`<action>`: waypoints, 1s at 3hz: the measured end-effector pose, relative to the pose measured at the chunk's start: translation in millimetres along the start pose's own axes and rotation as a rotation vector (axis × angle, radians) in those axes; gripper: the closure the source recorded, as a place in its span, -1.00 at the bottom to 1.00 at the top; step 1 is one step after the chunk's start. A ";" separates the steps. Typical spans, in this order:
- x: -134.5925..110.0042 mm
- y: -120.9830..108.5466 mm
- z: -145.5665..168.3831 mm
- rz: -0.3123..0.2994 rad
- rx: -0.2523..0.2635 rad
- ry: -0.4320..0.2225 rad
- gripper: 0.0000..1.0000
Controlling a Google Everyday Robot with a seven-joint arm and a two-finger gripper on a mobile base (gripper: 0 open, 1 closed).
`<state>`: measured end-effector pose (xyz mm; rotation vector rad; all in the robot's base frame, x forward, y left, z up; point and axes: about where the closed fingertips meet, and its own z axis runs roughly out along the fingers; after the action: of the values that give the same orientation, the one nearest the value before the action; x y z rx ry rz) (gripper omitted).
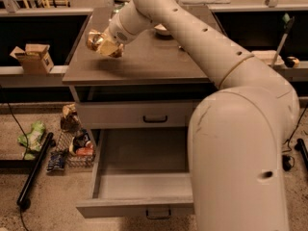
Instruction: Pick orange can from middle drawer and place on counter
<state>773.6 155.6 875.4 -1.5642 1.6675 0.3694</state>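
The orange can (97,41) is shiny, copper-coloured and dented. My gripper (107,46) is opening to let go of it just above the left part of the counter (149,61). The arm reaches in from the lower right, and its big link covers the right side of the scene. The middle drawer (134,177) is pulled open below the counter, and what shows of its floor is bare. Its small handle (158,214) sits at the bottom of the front panel.
A shut top drawer with a black handle (155,119) sits under the counter. A bowl (161,30) stands at the counter's back behind the arm. A cardboard box (34,57) rests on the left shelf. A wire basket (74,146), snack bags and a black pole (33,170) lie on the floor to the left.
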 end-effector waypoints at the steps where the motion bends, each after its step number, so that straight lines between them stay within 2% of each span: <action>1: 9.0 -16.2 17.2 0.090 -0.005 0.012 0.18; 3: 30.0 -29.3 28.4 0.195 0.004 0.076 -0.75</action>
<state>813.5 148.6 844.9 -1.4319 1.8855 0.4118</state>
